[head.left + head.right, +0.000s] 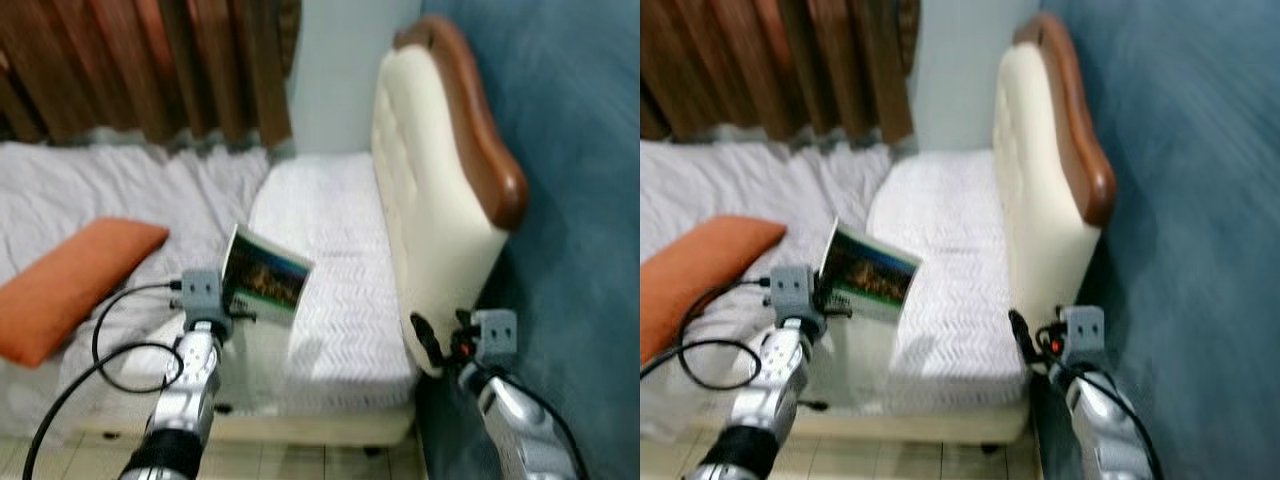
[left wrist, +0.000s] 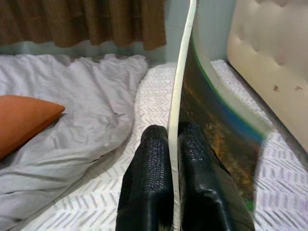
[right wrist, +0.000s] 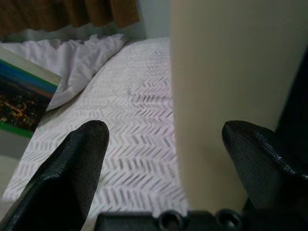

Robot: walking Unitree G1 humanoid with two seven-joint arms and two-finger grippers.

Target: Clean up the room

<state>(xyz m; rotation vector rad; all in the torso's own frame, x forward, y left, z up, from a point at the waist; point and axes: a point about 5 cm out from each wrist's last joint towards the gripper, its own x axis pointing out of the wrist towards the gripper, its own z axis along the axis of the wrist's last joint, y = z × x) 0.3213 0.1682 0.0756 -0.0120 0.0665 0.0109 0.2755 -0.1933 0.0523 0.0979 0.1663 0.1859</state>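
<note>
— What do we see left of our fingers?
— An orange rectangular fabric pillow on the rumpled white bedsheet, brown curtains behind.
— And the left gripper?
— Pinching a thin glossy book with a night-city cover above the white chevron-textured mattress; no lettering readable.
— The right gripper?
— Spread, in front of the near end of the cream tufted headboard beside the blue wall.
</note>
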